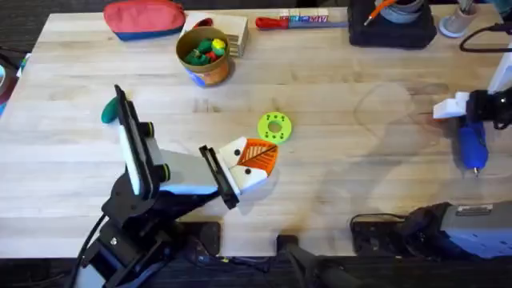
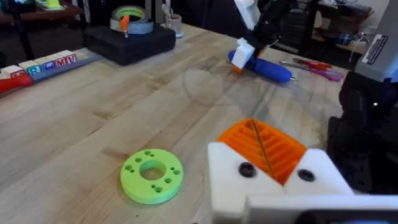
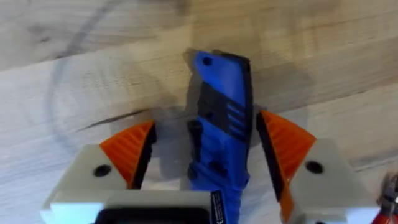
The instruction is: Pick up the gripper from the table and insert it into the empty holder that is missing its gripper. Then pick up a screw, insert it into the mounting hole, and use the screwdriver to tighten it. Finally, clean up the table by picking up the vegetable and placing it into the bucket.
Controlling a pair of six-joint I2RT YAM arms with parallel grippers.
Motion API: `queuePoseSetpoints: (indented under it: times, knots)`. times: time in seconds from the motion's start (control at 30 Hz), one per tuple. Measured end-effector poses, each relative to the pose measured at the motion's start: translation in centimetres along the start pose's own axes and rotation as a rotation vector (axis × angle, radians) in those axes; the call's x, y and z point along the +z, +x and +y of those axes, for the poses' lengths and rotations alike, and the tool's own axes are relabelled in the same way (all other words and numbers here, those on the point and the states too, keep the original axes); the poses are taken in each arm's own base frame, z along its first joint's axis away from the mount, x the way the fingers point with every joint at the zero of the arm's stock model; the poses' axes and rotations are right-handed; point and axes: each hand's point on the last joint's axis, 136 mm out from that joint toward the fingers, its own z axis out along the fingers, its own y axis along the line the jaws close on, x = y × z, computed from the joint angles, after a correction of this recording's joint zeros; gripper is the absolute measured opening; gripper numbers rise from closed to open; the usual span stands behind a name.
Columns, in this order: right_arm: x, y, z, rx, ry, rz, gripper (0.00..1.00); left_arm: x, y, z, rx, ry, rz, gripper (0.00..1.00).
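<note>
While the dark green vegetable point(image 1: 110, 112) lay on the table at the far left, behind the left arm's upper link and well apart from the bucket point(image 1: 206, 54), the clean-up step was plainly not yet done. The bucket stood at the far side, left of centre, with coloured toy pieces inside.

Right of that and nearer, the left gripper point(image 1: 250, 163) rested low over the table with its two white blocks drawn together, orange wedges meeting along a thin line and nothing between them. Both jaws carried an orange wedge, so the gripper point(image 2: 264, 148) looked already seated in the holder point(image 2: 231, 180), though I could not tell which jaw had been the bare one. A dark dot showed in each block's mounting hole; whether the new screw was tight could not be judged. A lime green disc point(image 1: 274, 126) lay just beyond the claw.

At the far right, the screwdriver point(image 1: 472, 146) lay flat on the wood, and the right gripper point(image 3: 208, 152) straddled it with its pads apart, not clamped. Tightening and the vegetable seemingly remained.
</note>
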Motion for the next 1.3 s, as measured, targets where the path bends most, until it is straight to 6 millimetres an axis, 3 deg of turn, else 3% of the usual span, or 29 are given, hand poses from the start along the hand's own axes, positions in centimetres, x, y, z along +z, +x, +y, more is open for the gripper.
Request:
queuePoseSetpoints:
  times: [0.13, 0.43, 0.6, 0.87, 1.03, 1.3]
  knots:
    - [0.1, 0.1, 0.2, -0.001, -0.013, 0.001, 0.871, 0.0, 0.0, 0.0, 0.000, 0.000, 0.000, 0.009]
    - [0.3, 0.7, -0.9, 0.068, -0.018, 0.001, 0.537, 0.0, 0.0, 0.0, 0.000, 0.000, 0.000, 0.009]
    - [0.4, 0.8, -1.4, 0.071, 0.002, 0.004, 0.291, 0.0, 0.0, 0.0, 0.000, -0.001, 0.000, 0.009]
    - [0.3, 0.7, -2.2, 0.070, 0.035, 0.010, 0.023, 0.0, 0.0, 0.1, 0.000, -0.003, 0.000, 0.009]
    - [-0.9, 0.1, -2.4, 0.067, 0.051, -0.013, 0.010, 0.0, 0.0, 0.1, 0.000, -0.003, 0.000, 0.009]
    - [-7.0, -3.6, -2.0, 0.088, 0.113, -0.197, 0.006, 0.0, 0.0, 0.1, 0.000, -0.004, 0.000, 0.009]
